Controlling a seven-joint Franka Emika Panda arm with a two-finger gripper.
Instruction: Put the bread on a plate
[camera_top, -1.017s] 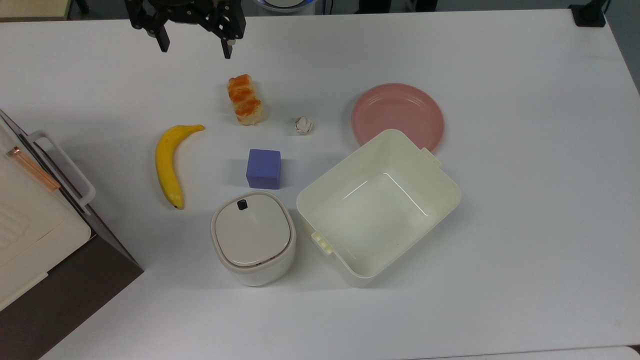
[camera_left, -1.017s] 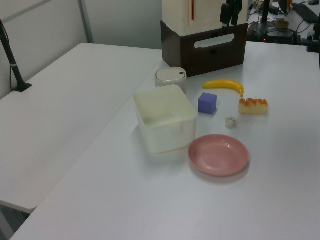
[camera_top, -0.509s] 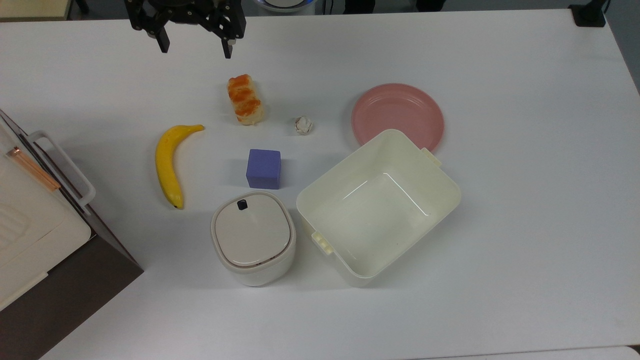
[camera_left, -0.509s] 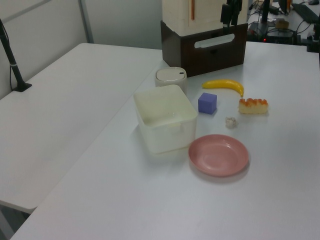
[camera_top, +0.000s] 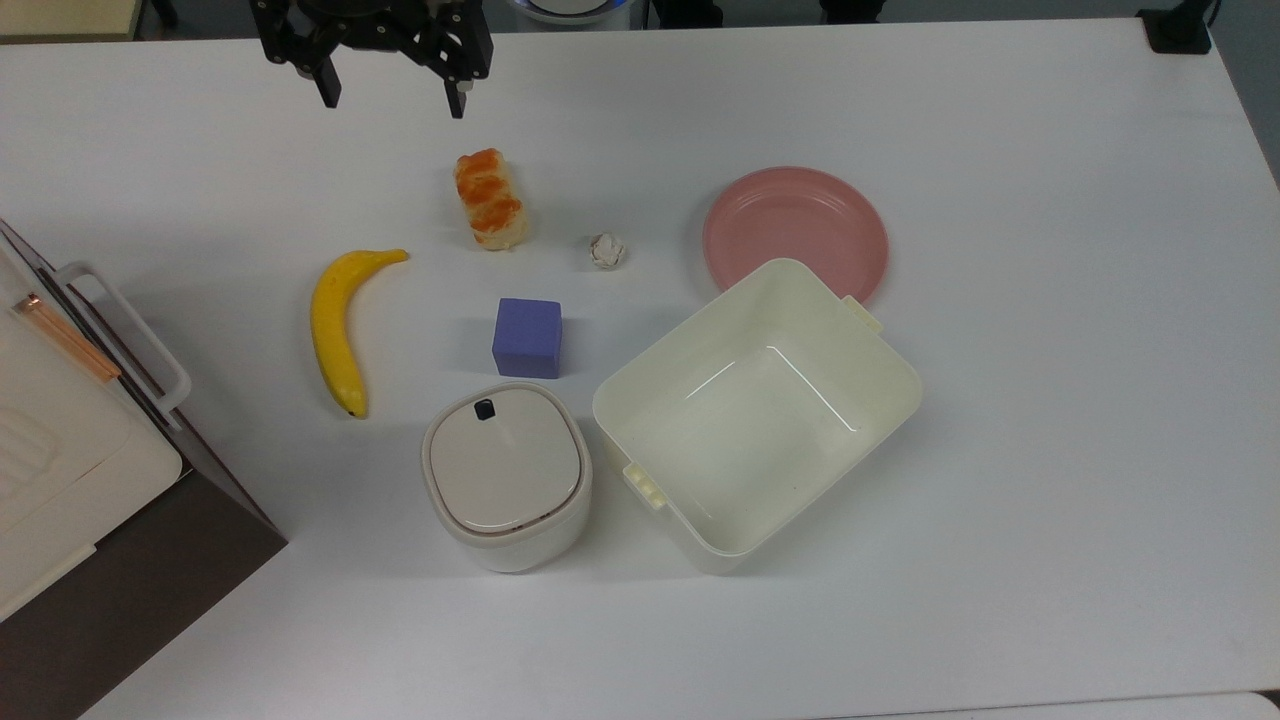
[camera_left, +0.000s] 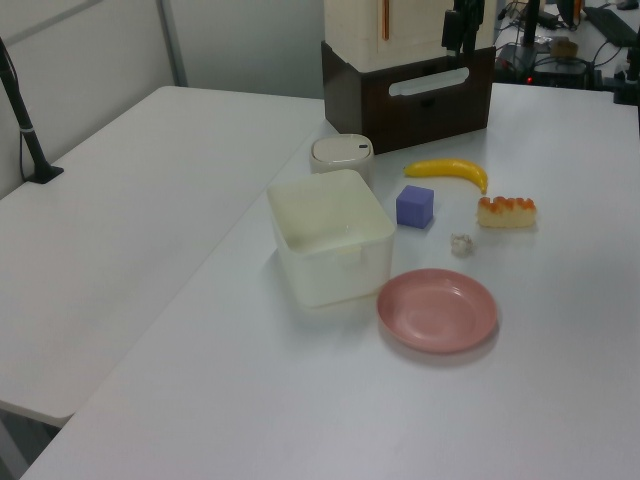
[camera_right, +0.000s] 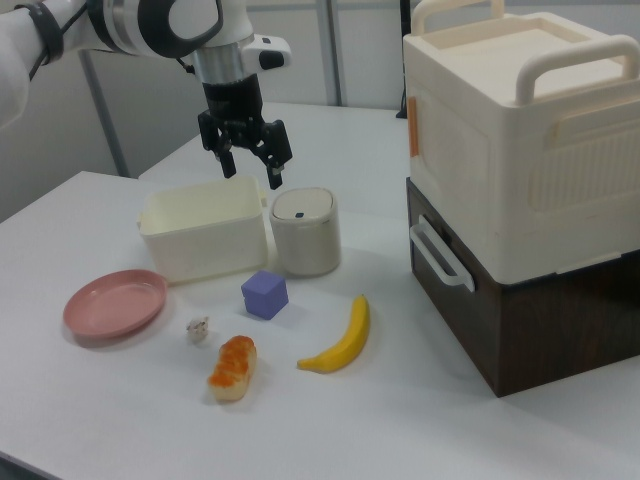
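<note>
I had the gripper (camera_top: 392, 100) hanging high with jaws wide and empty, bread (camera_top: 490, 199) lying loose below them on the worktop, plate (camera_top: 795, 232) well off beyond.

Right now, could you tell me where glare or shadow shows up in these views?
Top view: bright glints on the floor of the cream tub, soft shadow beside the purple cube. Left view: faint shadow under the plate. Right view: even light, soft shadow under the bread.
</note>
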